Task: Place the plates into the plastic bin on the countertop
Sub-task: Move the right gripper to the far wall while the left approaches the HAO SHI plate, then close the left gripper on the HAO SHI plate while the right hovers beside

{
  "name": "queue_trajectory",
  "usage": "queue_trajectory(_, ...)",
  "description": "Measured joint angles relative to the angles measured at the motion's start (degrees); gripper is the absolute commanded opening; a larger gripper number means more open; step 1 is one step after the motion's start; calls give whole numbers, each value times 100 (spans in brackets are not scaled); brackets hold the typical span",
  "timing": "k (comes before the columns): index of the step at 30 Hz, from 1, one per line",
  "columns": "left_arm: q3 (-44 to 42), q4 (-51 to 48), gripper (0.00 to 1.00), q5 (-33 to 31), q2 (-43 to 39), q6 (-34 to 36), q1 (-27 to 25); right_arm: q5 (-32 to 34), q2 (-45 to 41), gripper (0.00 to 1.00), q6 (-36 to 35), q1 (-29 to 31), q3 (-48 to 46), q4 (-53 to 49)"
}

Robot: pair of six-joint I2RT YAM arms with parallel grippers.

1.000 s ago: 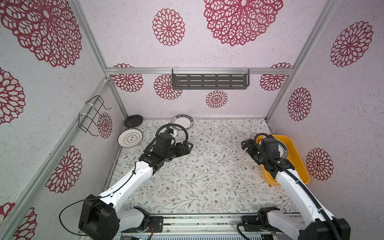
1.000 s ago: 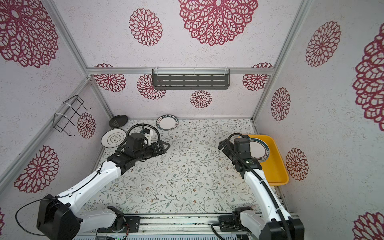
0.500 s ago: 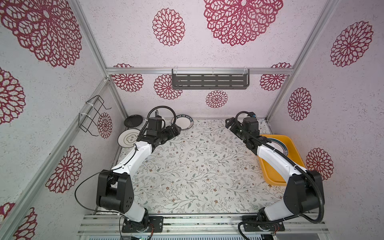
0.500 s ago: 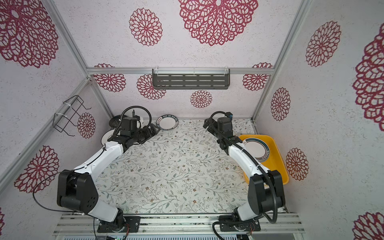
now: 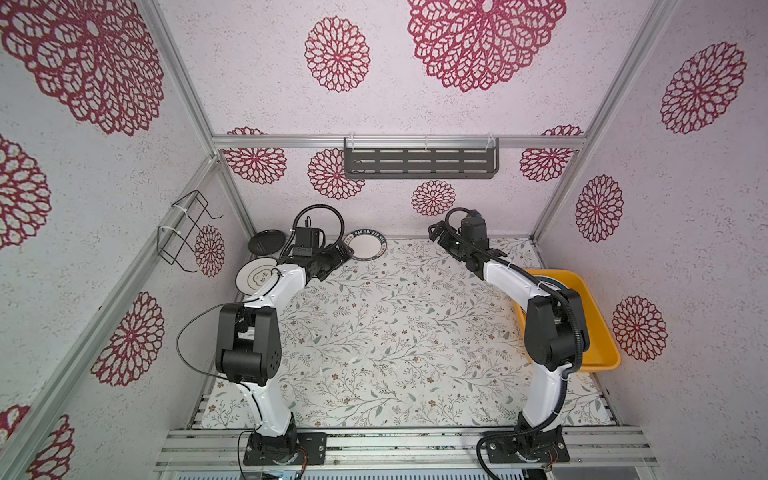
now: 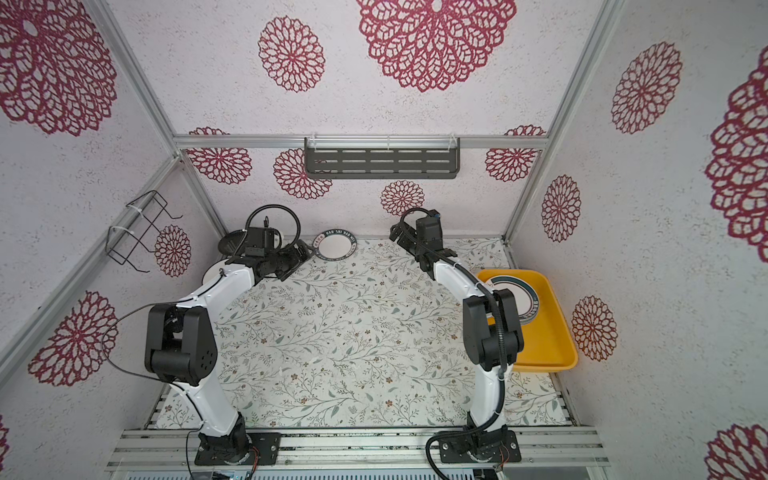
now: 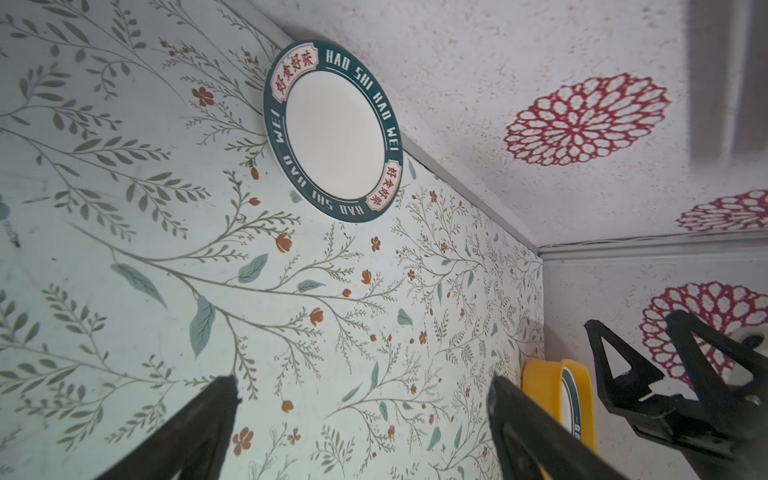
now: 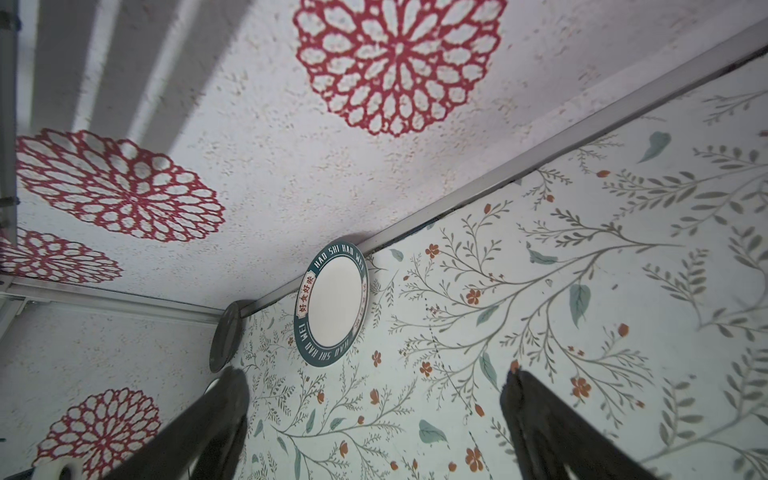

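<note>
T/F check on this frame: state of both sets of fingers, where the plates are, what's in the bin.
1. The left fingers grip the white round plate with the dark teal lettered rim. False: they are open and empty; that plate lies on the leafy-printed white countertop by the back wall.
2. The shallow yellow-orange plastic bin holds a teal-rimmed plate. True.
3. The small round black plate is in the bin. False: it sits in the countertop's far left corner.
4. The right fingers are open and empty. True.
</note>
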Motion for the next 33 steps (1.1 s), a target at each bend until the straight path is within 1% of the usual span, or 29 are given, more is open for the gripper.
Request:
queue_trajectory(4,435,44,100,260,693,-175,190,-184,313,99,7,7,345,-17)
queue_trajectory(10,1047,90,98,568,1659,-490,326,-378,632,99,7,9,767,-210)
queue_trajectory(12,1193,168,97,636,1886,-660,345,-422,717,99,17,9,846,-234)
queue_trajectory(20,1729,988,90,975,2776,-1692,376,-533,1019,99,181,-13,1038,-308)
queue_trajectory(26,2061,1421,88,1084,3178,-2249,380,-581,1058,99,254,-31,1043,-356)
queue_trajectory(33,2452,1580,81,1016,3499,-2581,380,-619,1104,99,374,-35,1099,-337)
